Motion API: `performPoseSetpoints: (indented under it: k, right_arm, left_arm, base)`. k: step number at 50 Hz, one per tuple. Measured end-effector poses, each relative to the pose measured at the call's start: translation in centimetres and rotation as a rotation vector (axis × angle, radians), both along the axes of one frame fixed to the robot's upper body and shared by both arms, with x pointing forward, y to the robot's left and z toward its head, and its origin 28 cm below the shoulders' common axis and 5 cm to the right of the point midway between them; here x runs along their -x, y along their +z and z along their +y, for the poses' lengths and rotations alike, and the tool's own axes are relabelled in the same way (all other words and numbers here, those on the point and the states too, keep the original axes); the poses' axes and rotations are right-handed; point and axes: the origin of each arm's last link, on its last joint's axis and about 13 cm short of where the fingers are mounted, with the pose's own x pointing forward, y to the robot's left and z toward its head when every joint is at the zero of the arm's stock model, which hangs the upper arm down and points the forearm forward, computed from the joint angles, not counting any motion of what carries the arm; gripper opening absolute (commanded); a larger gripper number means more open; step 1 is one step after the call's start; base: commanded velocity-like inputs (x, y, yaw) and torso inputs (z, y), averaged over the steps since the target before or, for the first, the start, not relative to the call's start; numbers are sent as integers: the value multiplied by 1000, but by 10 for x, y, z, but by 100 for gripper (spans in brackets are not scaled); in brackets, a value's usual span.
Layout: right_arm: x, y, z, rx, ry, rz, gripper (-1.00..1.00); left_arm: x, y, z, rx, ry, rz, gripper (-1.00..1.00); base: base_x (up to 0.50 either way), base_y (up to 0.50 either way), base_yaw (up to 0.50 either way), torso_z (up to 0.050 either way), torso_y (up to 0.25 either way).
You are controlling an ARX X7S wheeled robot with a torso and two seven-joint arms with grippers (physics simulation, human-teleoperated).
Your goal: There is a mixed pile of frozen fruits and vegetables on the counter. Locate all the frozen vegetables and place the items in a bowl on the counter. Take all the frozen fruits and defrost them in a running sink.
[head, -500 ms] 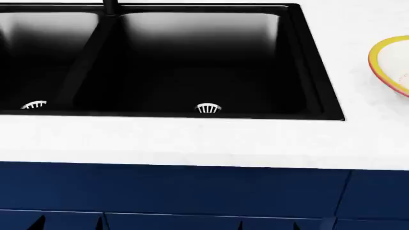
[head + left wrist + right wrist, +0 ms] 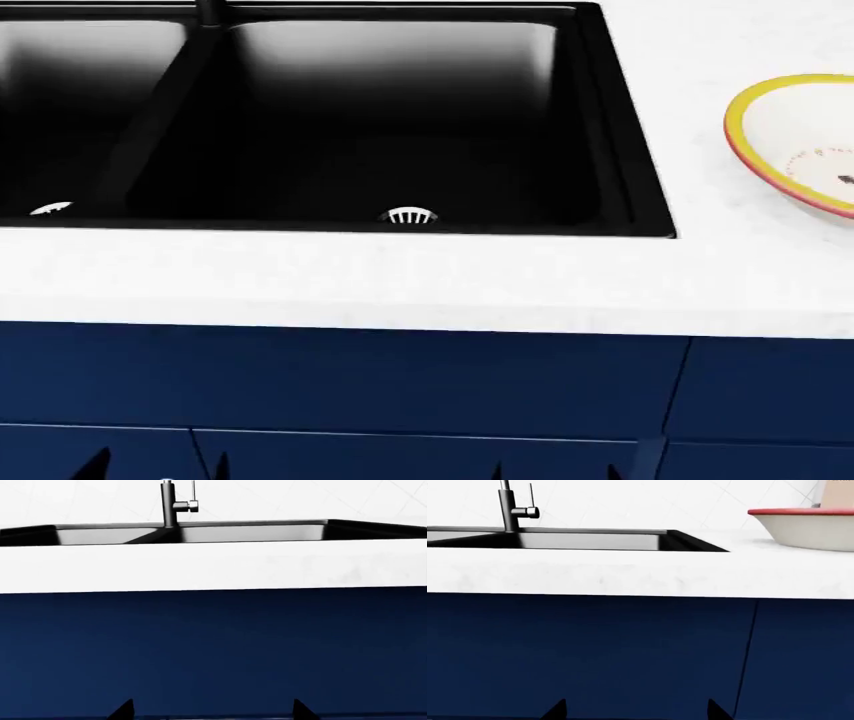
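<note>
The black double-basin sink (image 2: 400,110) fills the upper left of the head view, with silver strainers in both basins; it is empty. Its black tap (image 2: 168,505) with a chrome lever also shows in the right wrist view (image 2: 508,505). The white bowl (image 2: 801,140) with a yellow and red rim stands on the white counter (image 2: 400,280) to the sink's right, cut by the view edge; it also shows in the right wrist view (image 2: 807,525). No fruits or vegetables are in view. My left gripper (image 2: 154,465) and right gripper (image 2: 554,470) are low before the navy cabinets, both open and empty.
Navy blue cabinet fronts (image 2: 400,390) run below the counter, close in front of both grippers. A tall beige object (image 2: 837,492) stands behind the bowl. White tiled wall lies behind the sink.
The head view has shifted right: the sink moved left in the picture and more of the bowl shows. The gripper tips sit slightly further right at the bottom edge.
</note>
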Motion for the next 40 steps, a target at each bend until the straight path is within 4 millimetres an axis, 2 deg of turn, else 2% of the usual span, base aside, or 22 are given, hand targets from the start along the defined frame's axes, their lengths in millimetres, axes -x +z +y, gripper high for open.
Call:
performPoseSetpoints:
  k: [3,40]
  right_arm:
    - [0,0,0,2,1,-3,100]
    - [1,0,1,11,4,-9,100]
  left_arm:
    - [-1,0,-1,0,-1,3,100]
    - [-3,1,-5,5,3,22,100]
  base:
    - [0,0,0,0,0]
    - [0,-500,0,0,0]
